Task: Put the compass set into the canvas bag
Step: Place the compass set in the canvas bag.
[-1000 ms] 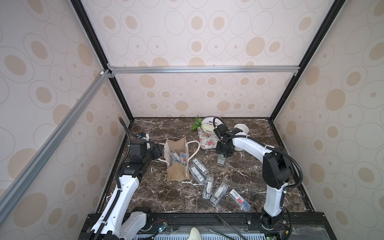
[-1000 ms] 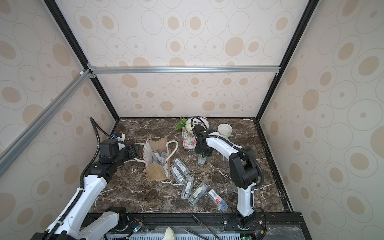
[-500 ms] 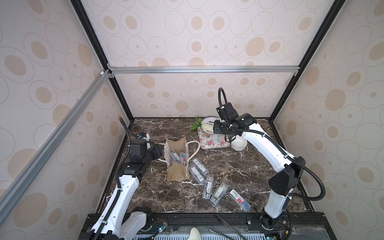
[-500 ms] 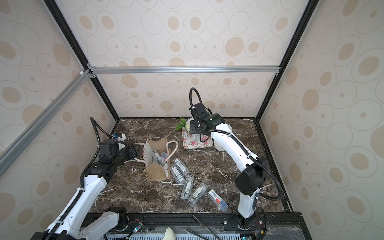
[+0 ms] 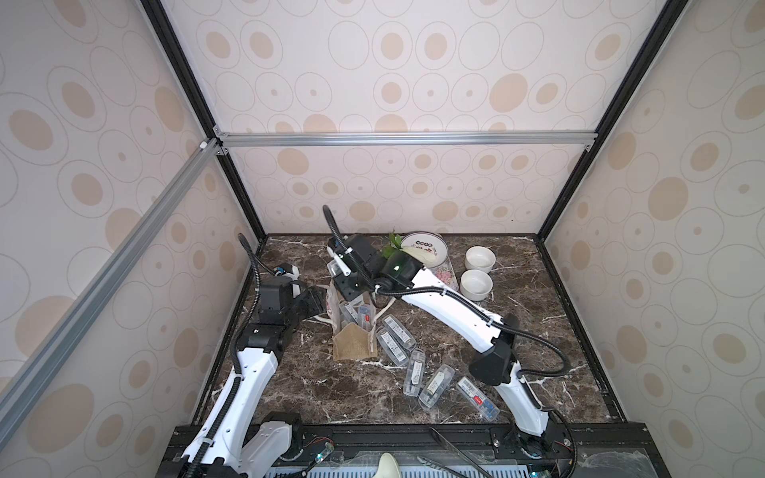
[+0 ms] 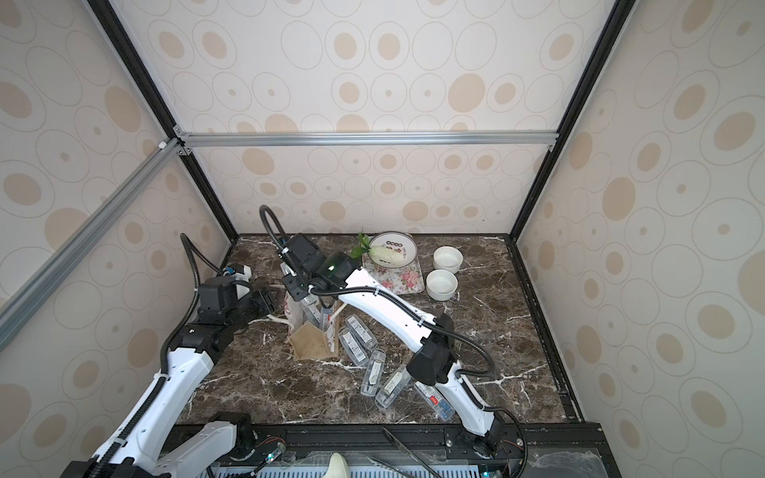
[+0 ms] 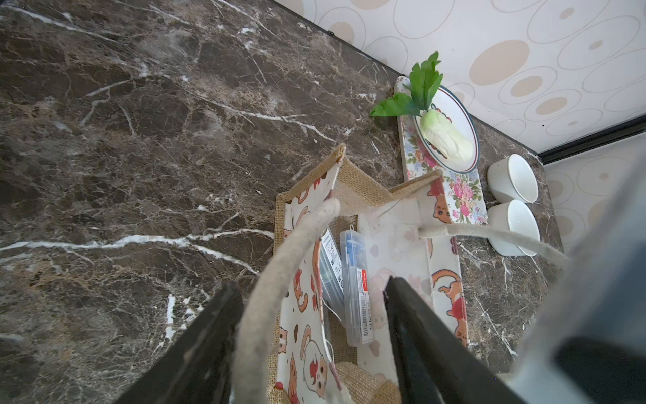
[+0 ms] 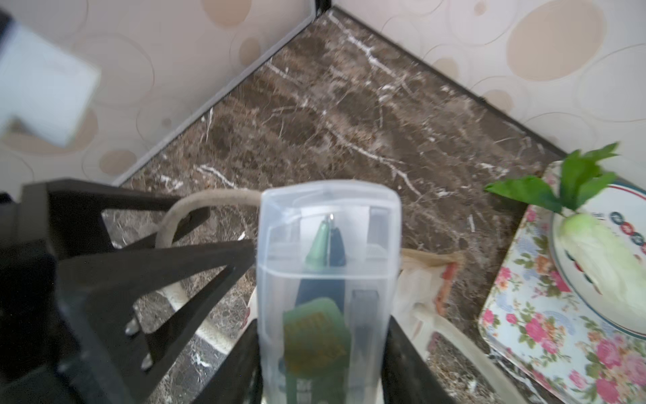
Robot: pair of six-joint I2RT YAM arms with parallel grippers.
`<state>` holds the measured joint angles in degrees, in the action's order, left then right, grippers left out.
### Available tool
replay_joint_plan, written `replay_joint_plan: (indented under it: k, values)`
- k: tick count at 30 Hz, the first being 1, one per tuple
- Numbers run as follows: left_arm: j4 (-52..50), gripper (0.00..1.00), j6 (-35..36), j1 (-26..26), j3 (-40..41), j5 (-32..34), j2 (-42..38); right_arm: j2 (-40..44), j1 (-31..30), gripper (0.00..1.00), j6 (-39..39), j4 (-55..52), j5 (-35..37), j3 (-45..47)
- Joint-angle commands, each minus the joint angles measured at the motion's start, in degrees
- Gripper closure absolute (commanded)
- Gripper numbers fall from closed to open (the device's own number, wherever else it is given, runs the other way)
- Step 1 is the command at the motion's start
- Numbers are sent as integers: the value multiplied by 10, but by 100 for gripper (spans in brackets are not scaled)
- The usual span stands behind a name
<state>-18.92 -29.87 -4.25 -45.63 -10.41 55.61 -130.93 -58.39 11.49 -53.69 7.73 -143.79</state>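
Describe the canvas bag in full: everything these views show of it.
The canvas bag stands upright and open on the marble table, beside the floral tray. Its ends are tan, burlap-like weave; its whitish side panels carry orange cat prints; two pale rope handles loop from the rim. Two clear cases stand inside. One handle passes between the open fingers of the left hand, and the right hand holds a third case over the mouth.

No text was legible. The clear plastic oblong case showed a green card with blurred print. White barcode stickers on like cases in the tan burlap cat-print bag were too small, and marks on the round white plate were unreadable too.
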Motion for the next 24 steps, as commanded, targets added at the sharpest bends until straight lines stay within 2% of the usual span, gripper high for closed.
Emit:
replay_joint_plan:
  k: [1,10,24]
  values:
    - [-5,36,-3,-2,-12,1,-10,-14,6,51,-11,-15,-4,-15]
    - [-2,36,-6,-2,-7,-3,-10,-40,8,51,-4,-9,8,33]
    - [1,36,-9,-2,-3,-2,-10,-94,15,50,57,-86,-51,20]
